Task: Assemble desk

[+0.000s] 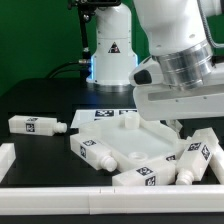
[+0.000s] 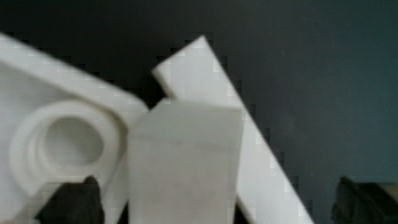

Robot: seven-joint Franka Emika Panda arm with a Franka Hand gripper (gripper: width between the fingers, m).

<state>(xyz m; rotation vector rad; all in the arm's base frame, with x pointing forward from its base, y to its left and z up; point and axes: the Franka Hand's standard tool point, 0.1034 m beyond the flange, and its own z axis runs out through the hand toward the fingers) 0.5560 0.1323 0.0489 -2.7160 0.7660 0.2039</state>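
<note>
The tabletop (image 1: 50, 145) was matt black and the backdrop behind it green. A cable trailed near the arm's white base (image 1: 110, 50), which bore a warning triangle and a blue glow at its foot. A white rail (image 1: 60, 192) ran along the near edge and turned up the exterior view's left side. The marker board (image 1: 104, 114) lay flat in front of the base. The arm (image 1: 185, 45) filled the upper part of the exterior view's right, its wrist above the far right of the panel.

The desk lay in loose white plastic parts. Its panel (image 1: 135, 140) rested flat in the middle of the tabletop, rectangular, rimmed and askew to the rail. In the wrist view it showed a round socket (image 2: 68, 140) near one corner.

One leg (image 1: 35, 125) lay on its side well apart at the exterior view's left, its black-and-white tag facing up. A second leg (image 1: 93, 152) lay just beside the panel's near left edge. A third leg (image 1: 140, 176) lay at the panel's near corner, close to the rail. A fourth leg lay by the panel on the exterior view's right.

In the wrist view the fingers (image 2: 75, 200) were two dark tips set wide apart, open and gripping nothing. Between them stood a blurred white part (image 2: 187, 160), with a dark gap on each side. Whether it was a leg or a piece of the panel could not be told.
</note>
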